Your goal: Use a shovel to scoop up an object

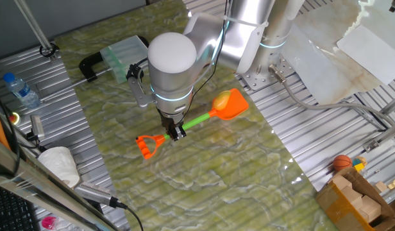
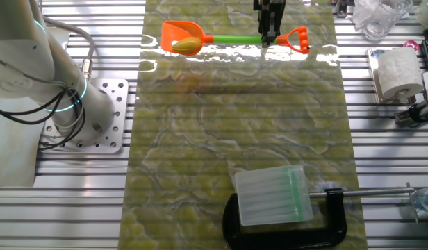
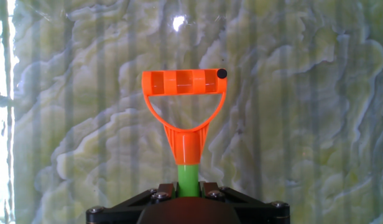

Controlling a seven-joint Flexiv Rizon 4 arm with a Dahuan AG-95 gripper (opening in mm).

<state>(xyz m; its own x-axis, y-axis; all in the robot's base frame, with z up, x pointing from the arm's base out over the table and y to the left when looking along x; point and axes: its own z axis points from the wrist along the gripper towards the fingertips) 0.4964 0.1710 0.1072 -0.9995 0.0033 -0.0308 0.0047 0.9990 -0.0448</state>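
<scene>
The shovel (image 1: pixel 196 120) has an orange blade (image 1: pixel 233 104), a green shaft and an orange D-shaped end (image 1: pixel 149 145). The yellow-orange oval object (image 1: pixel 222 101) lies in the blade; it also shows in the other fixed view (image 2: pixel 187 46). My gripper (image 1: pixel 177 132) is shut on the green shaft close to the D end, and holds the shovel roughly level well above the mat. In the hand view the gripper (image 3: pixel 189 188) clamps the shaft and the D end (image 3: pixel 185 93) points away. In the other fixed view the gripper (image 2: pixel 269 36) shows at the top edge.
A black C-clamp (image 2: pixel 287 215) holds a clear plastic box (image 2: pixel 271 195) at the mat's edge. A paper roll (image 2: pixel 398 72), a water bottle (image 1: pixel 22 89), a small orange ball (image 1: pixel 342 162) and wooden blocks (image 1: pixel 358 199) sit off the mat. The arm's base (image 2: pixel 82 114) stands beside it.
</scene>
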